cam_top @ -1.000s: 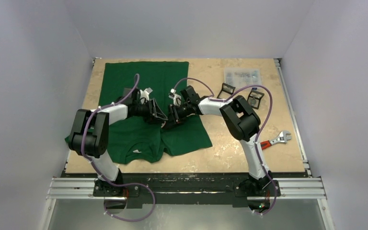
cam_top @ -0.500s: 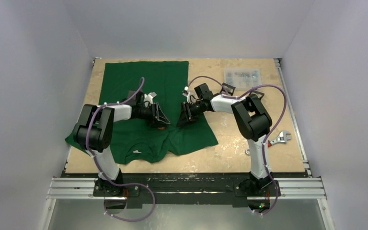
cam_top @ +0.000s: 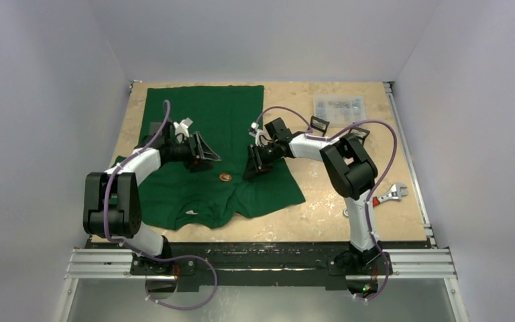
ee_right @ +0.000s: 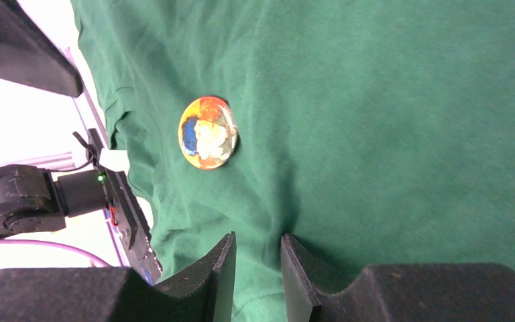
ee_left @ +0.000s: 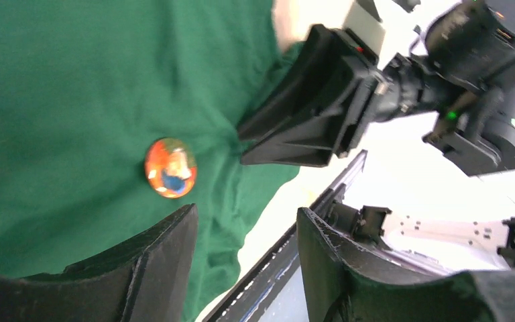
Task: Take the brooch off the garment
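Brooch [cam_top: 225, 177] lies on the chest of the garment [cam_top: 208, 114], a dark green T-shirt spread flat on the table [cam_top: 335, 194], roughly midway between the two arms. It is a small round disc with a glossy orange, blue and white face. It looks hard, light and likely slick on its dome, so the rim is the better place to take hold than the top. Its pin is hidden underneath, and whether it is fastened through the cloth cannot be told. The shirt is limp and would probably rise with any pull, so it needs holding down close by. The right gripper [ee_right: 257, 282] has its fingers partly open and empty, low over the green cloth just beside the disc. The left gripper [ee_left: 245, 268] hovers near it with its fingers apart and empty.
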